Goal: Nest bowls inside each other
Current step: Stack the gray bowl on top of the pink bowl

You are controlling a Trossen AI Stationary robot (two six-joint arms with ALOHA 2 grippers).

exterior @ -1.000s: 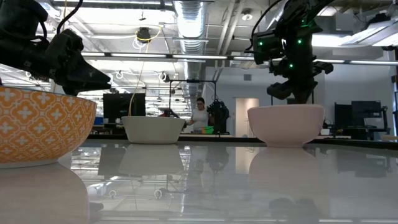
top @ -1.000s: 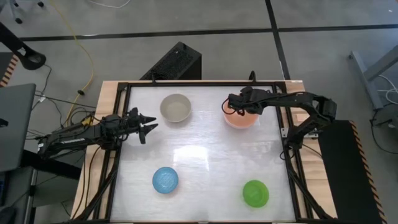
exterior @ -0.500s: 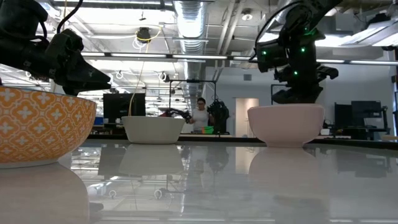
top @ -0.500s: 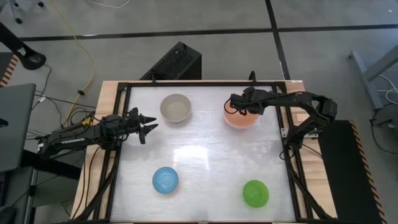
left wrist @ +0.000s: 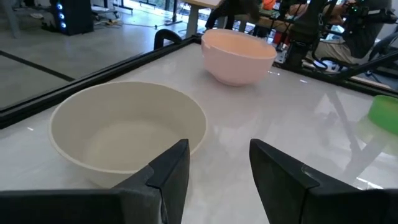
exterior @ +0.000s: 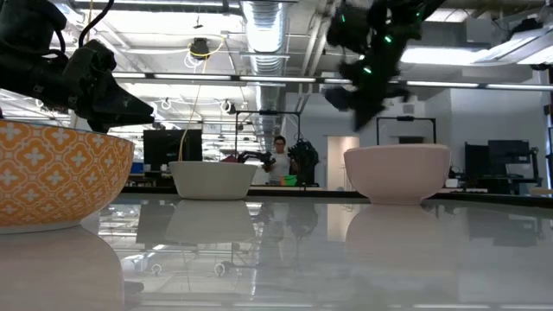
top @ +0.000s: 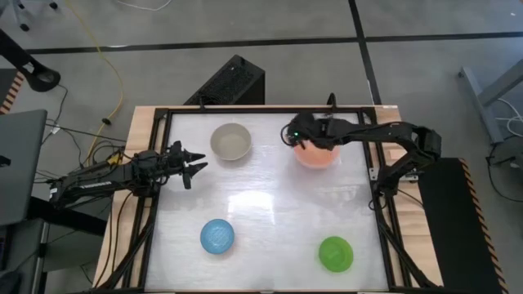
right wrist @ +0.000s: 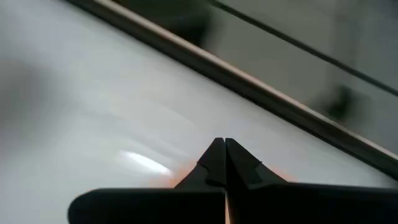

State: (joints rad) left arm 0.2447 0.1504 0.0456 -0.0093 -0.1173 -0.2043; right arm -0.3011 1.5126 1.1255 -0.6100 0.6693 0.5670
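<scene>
My right gripper (top: 288, 135) is clenched shut with nothing between its fingers; in my right wrist view the two dark fingertips (right wrist: 222, 155) meet in a point over the pale table (right wrist: 74, 124). Seen from above, it hangs at the left rim of the salmon-pink bowl (top: 317, 155), at about one o'clock on the table (top: 270, 196). From table height it is raised above the pink bowl's rim and tilted, not touching the bowl (exterior: 397, 173).

My left gripper (top: 193, 162) waits at about nine o'clock on the table, fingers spread and empty. Past its two dark fingers (left wrist: 171, 174) my left wrist view shows the beige bowl (left wrist: 127, 134) just ahead, the pink bowl (left wrist: 239, 56) farther on, and an edge of the green bowl (left wrist: 385, 112) off to one side.

The bowls all stand apart, none nested in another in the view from above. The beige bowl (top: 231, 141) sits at about eleven o'clock, near my left gripper. The blue bowl (top: 217, 236) sits at about seven o'clock and the green bowl (top: 336, 253) at about five o'clock, well apart from each other and from both grippers. In the low view an orange patterned bowl (exterior: 56, 173) stands close to the camera, and a person (exterior: 278, 160) stands in the room far behind the table.
</scene>
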